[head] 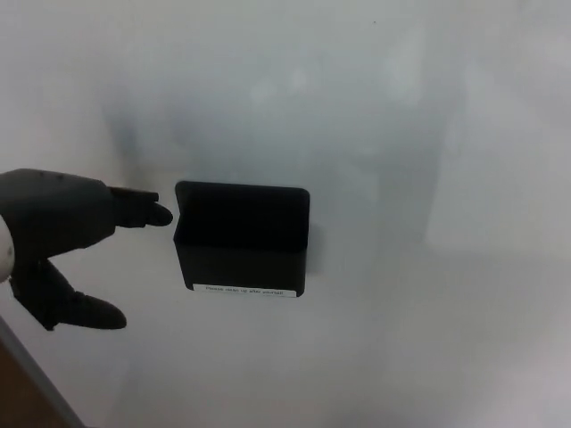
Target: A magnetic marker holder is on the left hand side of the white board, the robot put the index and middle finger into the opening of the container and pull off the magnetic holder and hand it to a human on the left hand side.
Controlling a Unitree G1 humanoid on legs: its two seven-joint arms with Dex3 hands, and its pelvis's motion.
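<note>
We see a whiteboard (384, 134) filling nearly the whole view, and on it sits a black magnetic marker holder (242, 239) with a small white label (250, 290) along its lower edge
</note>
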